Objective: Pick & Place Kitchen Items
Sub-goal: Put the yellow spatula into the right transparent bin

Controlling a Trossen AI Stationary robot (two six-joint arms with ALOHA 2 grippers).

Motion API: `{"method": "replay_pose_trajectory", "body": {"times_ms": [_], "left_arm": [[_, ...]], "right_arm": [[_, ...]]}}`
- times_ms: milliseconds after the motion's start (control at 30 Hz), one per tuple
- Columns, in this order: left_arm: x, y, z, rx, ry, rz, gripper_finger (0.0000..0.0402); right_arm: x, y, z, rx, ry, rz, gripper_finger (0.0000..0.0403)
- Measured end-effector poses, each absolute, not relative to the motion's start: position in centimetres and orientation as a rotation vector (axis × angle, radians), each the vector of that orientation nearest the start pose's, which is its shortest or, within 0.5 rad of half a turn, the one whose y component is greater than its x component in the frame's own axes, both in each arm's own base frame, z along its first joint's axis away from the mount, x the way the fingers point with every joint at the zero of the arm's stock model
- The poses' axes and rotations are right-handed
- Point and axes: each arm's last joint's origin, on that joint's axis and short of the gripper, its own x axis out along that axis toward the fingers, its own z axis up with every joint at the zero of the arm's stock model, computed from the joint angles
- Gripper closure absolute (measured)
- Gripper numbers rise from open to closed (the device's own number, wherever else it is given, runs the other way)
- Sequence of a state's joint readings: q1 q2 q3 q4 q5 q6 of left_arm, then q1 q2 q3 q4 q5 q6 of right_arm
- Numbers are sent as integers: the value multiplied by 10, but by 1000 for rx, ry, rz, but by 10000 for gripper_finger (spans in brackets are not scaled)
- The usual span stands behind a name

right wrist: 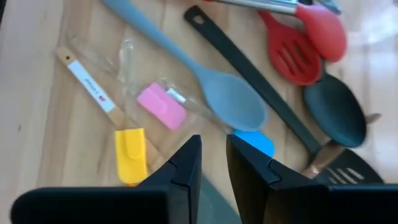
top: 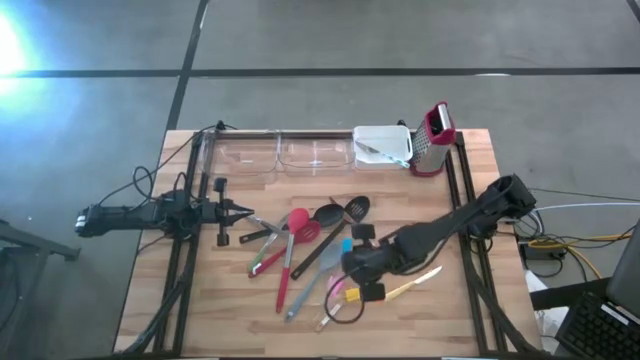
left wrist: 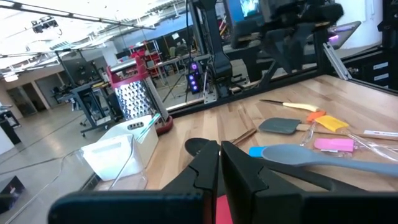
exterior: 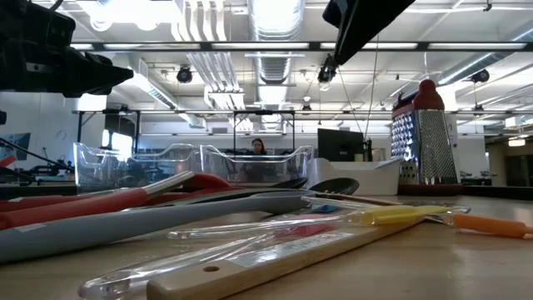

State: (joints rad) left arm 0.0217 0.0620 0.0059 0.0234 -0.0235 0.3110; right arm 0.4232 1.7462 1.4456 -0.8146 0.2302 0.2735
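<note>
Utensils: the pile of kitchen items (top: 310, 250) lies loose mid-tabletop (top: 240, 310), none yet in the clear tubs (top: 280, 152) at the back.
Right gripper (right wrist: 213, 163): moves well above the pile with a narrow gap, empty, just beside the blue scraper (right wrist: 254, 142), probably lining up a pick.
Left gripper (top: 245, 210): closed, empty, parked left of the pile.
</note>
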Motion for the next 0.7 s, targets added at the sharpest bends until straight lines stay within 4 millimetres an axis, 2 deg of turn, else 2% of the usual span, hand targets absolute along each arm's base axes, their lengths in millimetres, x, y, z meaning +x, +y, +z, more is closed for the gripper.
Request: {"method": "replay_pose_trajectory", "body": {"times_ms": [400, 700], "left_arm": [[101, 3, 163, 311, 39, 39, 378], [101, 3, 163, 311, 41, 39, 378]], "right_arm": [[346, 175, 226, -30, 1079, 116, 327], [363, 190, 191, 54, 1101, 152, 316]]}}
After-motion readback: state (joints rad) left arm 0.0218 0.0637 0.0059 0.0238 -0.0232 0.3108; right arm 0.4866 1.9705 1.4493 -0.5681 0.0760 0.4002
